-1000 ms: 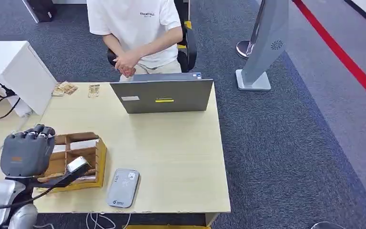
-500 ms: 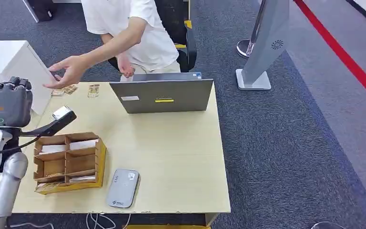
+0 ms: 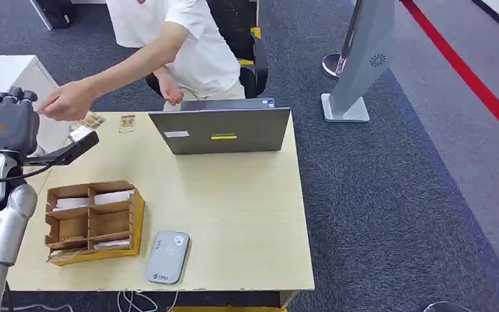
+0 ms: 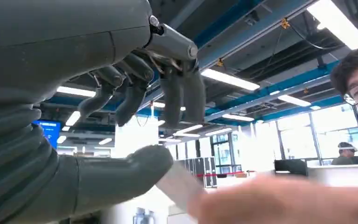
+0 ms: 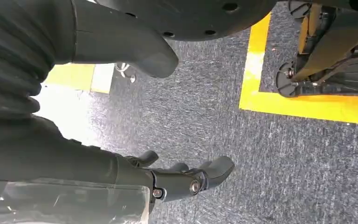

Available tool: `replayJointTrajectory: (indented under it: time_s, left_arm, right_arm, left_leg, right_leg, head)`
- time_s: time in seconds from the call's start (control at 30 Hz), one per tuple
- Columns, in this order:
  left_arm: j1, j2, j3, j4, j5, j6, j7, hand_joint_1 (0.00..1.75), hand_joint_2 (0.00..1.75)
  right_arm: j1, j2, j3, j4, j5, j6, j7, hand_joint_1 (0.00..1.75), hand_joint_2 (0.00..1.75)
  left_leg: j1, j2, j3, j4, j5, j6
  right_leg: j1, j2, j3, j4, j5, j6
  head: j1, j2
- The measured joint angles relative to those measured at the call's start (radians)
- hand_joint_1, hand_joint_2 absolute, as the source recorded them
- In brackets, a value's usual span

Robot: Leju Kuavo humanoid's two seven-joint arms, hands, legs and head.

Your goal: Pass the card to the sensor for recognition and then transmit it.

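My left hand (image 3: 3, 125) is raised over the table's far left corner. The pale card (image 3: 80, 134) sticks out at the tip of its long dark thumb. In the left wrist view the card (image 4: 179, 183) lies against the thumb, and the fingers (image 4: 182, 100) curl above it with a gap. A person's hand (image 3: 65, 101) reaches across to my hand and is blurred at the card's free end (image 4: 279, 201). The grey sensor (image 3: 167, 255) lies flat near the table's front edge. My right hand (image 5: 98, 158) hangs over the carpet with loosely spread fingers (image 5: 186, 179), holding nothing.
A wooden card box (image 3: 138, 214) with compartments stands at the front left. A grey laptop (image 3: 221, 130) is at the table's far edge, with the person behind it. Small loose cards (image 3: 128, 122) lie at the far left. A white cabinet (image 3: 0, 75) stands to the left, a grey kiosk (image 3: 364, 58) on the right.
My left hand rose from over the card box to the far left, carrying the card. The person unclasped their hands and stretched an arm out to my hand.
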Motion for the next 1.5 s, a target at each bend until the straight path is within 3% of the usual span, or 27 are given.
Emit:
replayJointTrajectory:
  time_s: [0.37, 0.53, 0.63, 0.77, 0.93, 1.17, 1.3, 1.5]
  left_arm:
    - [0.050, -0.005, 0.000, -0.029, 0.016, -0.003, -0.004, 0.00, 1.75]
    - [0.126, -0.008, 0.000, -0.128, 0.048, -0.055, 0.002, 0.00, 1.75]
    - [0.225, -0.006, -0.006, -0.252, 0.076, -0.099, 0.005, 0.00, 1.75]
    - [0.343, 0.003, -0.015, -0.406, 0.083, -0.107, 0.009, 0.00, 1.75]
    - [0.593, 0.033, -0.021, -0.627, 0.073, -0.109, 0.006, 0.00, 1.75]
    - [0.806, 0.051, -0.017, -0.765, 0.081, -0.091, 0.005, 0.00, 1.75]
    - [0.865, 0.051, -0.007, -0.801, 0.073, -0.099, -0.001, 0.00, 1.75]
    - [0.910, 0.063, 0.019, -0.855, 0.071, -0.193, -0.003, 0.00, 1.75]
  right_arm:
    - [0.002, 0.001, 0.002, 0.000, -0.003, 0.000, -0.006, 0.00, 1.75]
    - [0.005, 0.001, 0.002, 0.000, -0.024, -0.004, -0.006, 0.00, 1.75]
    - [0.007, 0.002, -0.002, 0.000, -0.046, -0.011, -0.011, 0.00, 1.75]
    - [0.011, 0.005, -0.010, 0.000, -0.064, -0.016, -0.012, 0.00, 1.75]
    - [0.021, 0.013, -0.041, -0.003, -0.092, -0.029, -0.012, 0.00, 1.75]
    - [0.021, 0.018, -0.063, -0.010, -0.106, -0.039, -0.018, 0.00, 1.75]
    - [0.021, 0.020, -0.075, -0.011, -0.113, -0.042, -0.045, 0.00, 1.75]
    - [0.007, 0.021, -0.085, -0.014, -0.132, -0.042, -0.080, 0.00, 1.75]
  left_leg:
    - [0.000, 0.000, 0.000, 0.000, 0.000, 0.000]
    - [0.000, 0.000, 0.000, 0.000, 0.000, 0.000]
    - [0.000, 0.001, 0.000, 0.000, -0.001, -0.001]
    - [0.000, 0.001, -0.001, -0.001, -0.002, 0.000]
    - [0.000, 0.008, 0.001, -0.001, -0.005, -0.001]
    - [0.000, 0.007, 0.001, -0.001, -0.006, -0.001]
    - [0.000, 0.005, 0.001, -0.001, -0.006, -0.001]
    - [0.000, 0.004, 0.001, -0.001, -0.005, 0.000]
  right_leg:
    - [0.000, 0.000, 0.000, 0.000, 0.000, 0.000]
    - [0.000, 0.000, 0.000, 0.000, 0.000, 0.000]
    - [0.000, 0.001, 0.000, 0.000, 0.000, 0.000]
    - [0.000, 0.000, 0.000, 0.000, -0.001, 0.001]
    - [0.000, 0.006, -0.001, 0.000, -0.002, 0.001]
    - [0.000, 0.005, -0.001, 0.000, -0.003, 0.001]
    - [0.000, 0.004, 0.000, 0.000, -0.003, 0.001]
    - [0.000, 0.004, 0.000, 0.000, -0.003, 0.001]
  head:
    - [0.000, 0.000]
    - [0.000, 0.000]
    - [0.000, 0.000]
    - [0.001, 0.000]
    - [0.002, 0.000]
    - [0.001, 0.000]
    - [0.001, 0.000]
    - [0.002, 0.000]
